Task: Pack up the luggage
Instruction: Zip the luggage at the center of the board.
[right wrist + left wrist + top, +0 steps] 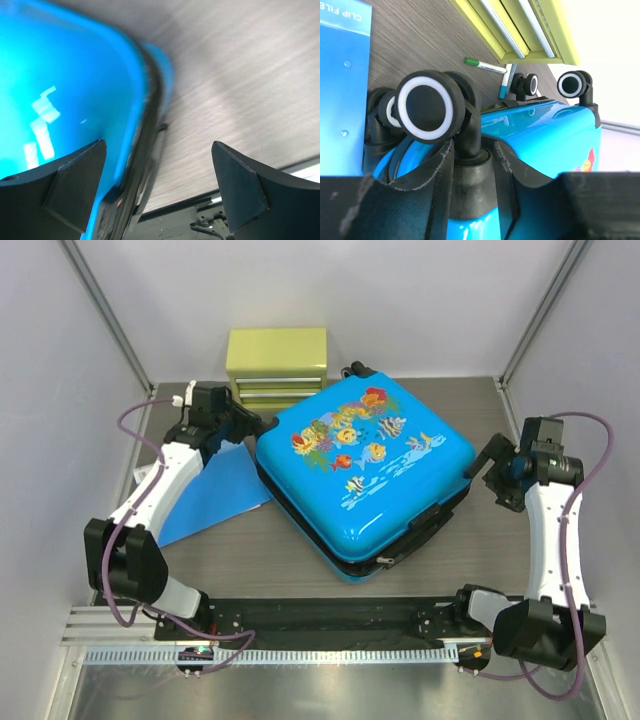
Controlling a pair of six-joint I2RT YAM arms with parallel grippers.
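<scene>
The luggage (365, 475) lies closed and flat in the middle of the table, fish print up. My left gripper (255, 426) is at its left rear corner. In the left wrist view the gripper (472, 185) is shut on the black wheel mount (470, 175) of the luggage (545, 135), under a black-and-white wheel (425, 106). My right gripper (486, 468) is open beside the luggage's right edge. In the right wrist view it (157, 185) stands wide open, with the luggage's blue shell and black seam (140, 130) just inside the left finger (75, 185).
A yellow-green drawer box (277, 368) stands behind the luggage. A flat blue folder (215, 495) lies under my left arm. A green pen (485, 65) and a blue pen (507, 82) lie by the drawer box. A black rail (330, 618) runs along the front.
</scene>
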